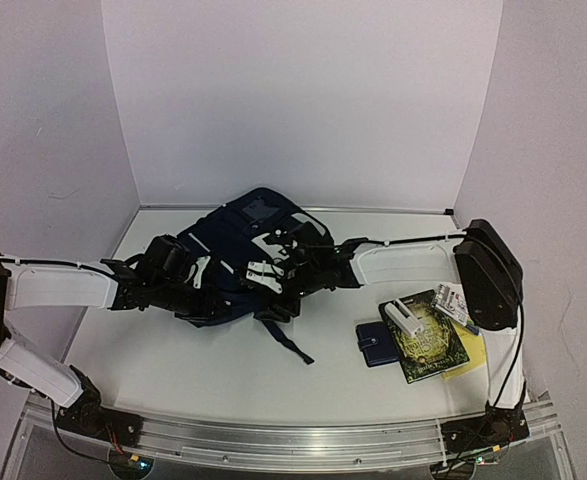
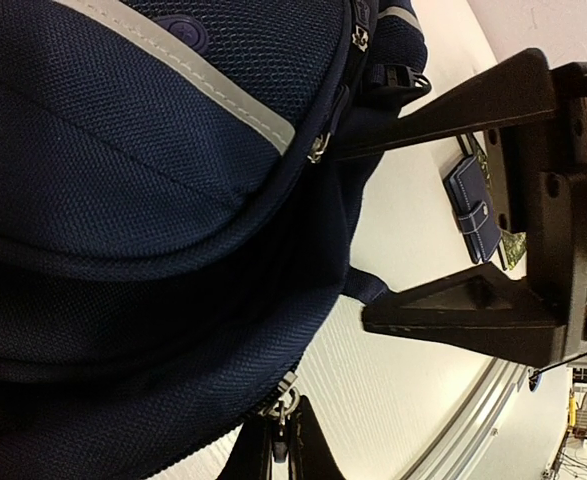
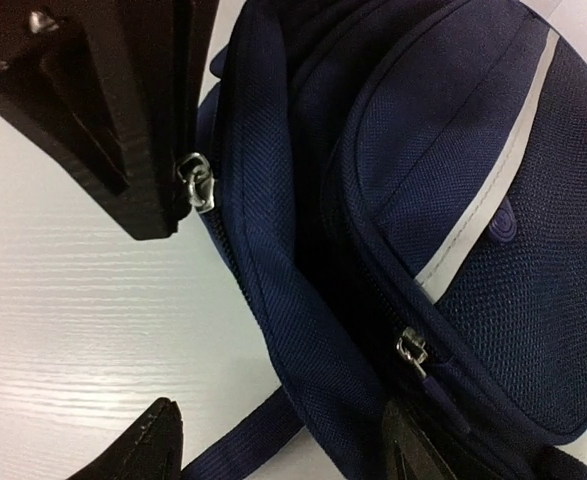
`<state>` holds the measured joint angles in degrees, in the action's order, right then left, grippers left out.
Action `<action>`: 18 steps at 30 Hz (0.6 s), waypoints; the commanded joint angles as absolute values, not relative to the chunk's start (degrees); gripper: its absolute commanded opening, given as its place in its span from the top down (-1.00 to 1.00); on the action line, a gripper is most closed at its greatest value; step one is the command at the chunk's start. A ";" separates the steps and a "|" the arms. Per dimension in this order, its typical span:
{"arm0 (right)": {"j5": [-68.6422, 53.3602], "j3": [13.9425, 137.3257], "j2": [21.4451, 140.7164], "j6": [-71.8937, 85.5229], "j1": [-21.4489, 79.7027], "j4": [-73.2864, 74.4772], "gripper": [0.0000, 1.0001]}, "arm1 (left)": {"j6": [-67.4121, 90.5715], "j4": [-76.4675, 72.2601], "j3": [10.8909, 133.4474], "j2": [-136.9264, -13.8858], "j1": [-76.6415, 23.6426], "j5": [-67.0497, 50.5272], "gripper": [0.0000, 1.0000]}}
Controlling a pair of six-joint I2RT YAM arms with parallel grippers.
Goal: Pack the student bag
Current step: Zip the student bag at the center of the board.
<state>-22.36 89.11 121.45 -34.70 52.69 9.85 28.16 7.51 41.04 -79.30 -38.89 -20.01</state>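
Note:
The student bag (image 1: pixel 241 243), navy with pale stripes, lies in the middle of the table. My left gripper (image 2: pixel 283 425) is shut on a metal zipper pull (image 2: pixel 285 405) at the bag's lower edge. From the right wrist view, that pull (image 3: pixel 195 186) sits at the tip of the left gripper's dark fingers (image 3: pixel 123 130). My right gripper (image 3: pixel 283 410) is open and straddles the bag's side seam, with fabric and a strap (image 3: pixel 243 440) between its fingers, which grip nothing. A second zipper pull (image 3: pixel 411 350) lies close to its right finger. From above, both grippers (image 1: pixel 205 283) (image 1: pixel 278 275) meet at the bag's near side.
To the right of the bag lie a small navy wallet (image 1: pixel 378 343), a dark book (image 1: pixel 435 338) with a white object (image 1: pixel 405 318) on it, yellow paper (image 1: pixel 470 355) and a card (image 1: pixel 453 300). A loose strap (image 1: pixel 291 343) trails toward the front edge.

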 commanded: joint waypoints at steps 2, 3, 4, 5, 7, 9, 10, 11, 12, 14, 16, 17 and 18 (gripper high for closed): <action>-14.96 92.82 124.07 -34.70 52.99 4.72 -0.18 | 28.12 3.97 43.98 -78.88 -39.29 -24.23 1.00; -13.90 92.89 124.32 -34.36 53.00 4.14 -0.13 | 28.20 3.81 43.70 -78.81 -39.29 -24.32 0.99; -12.44 92.90 124.67 -34.12 53.04 3.52 -0.09 | 28.21 3.72 43.46 -78.64 -39.29 -24.56 0.99; -10.04 92.95 124.87 -33.84 53.07 2.88 -0.07 | 28.30 3.65 43.23 -78.52 -39.27 -24.74 1.00; -7.19 92.94 125.30 -34.00 53.04 1.73 -0.07 | 28.38 3.66 42.74 -78.23 -39.27 -24.97 1.00; -6.65 92.35 125.02 -34.43 53.05 0.90 -0.10 | 28.39 3.72 42.29 -77.89 -39.27 -25.10 0.99; -6.91 92.02 124.83 -34.60 53.09 0.62 -0.12 | 28.36 3.73 42.14 -77.74 -39.28 -25.25 1.00; -6.98 91.79 124.79 -34.75 53.12 0.46 -0.15 | 28.33 3.82 42.08 -77.58 -39.29 -25.34 1.00; -6.70 91.73 124.89 -34.92 53.18 0.44 -0.15 | 28.31 3.94 42.10 -77.47 -39.27 -25.31 1.00; -5.95 91.83 125.20 -35.45 53.30 0.44 0.03 | 28.32 4.02 41.99 -77.21 -39.20 -24.87 1.00; -5.40 91.92 125.19 -35.91 53.34 0.44 0.60 | 28.40 4.63 41.94 -77.01 -39.20 -23.65 0.99; -5.35 92.15 124.88 -35.70 53.40 0.44 0.82 | 28.60 5.20 41.95 -76.88 -39.18 -22.12 0.94; -5.59 92.17 124.37 -35.33 53.34 0.54 0.99 | 28.65 5.59 41.71 -76.65 -39.20 -21.05 0.89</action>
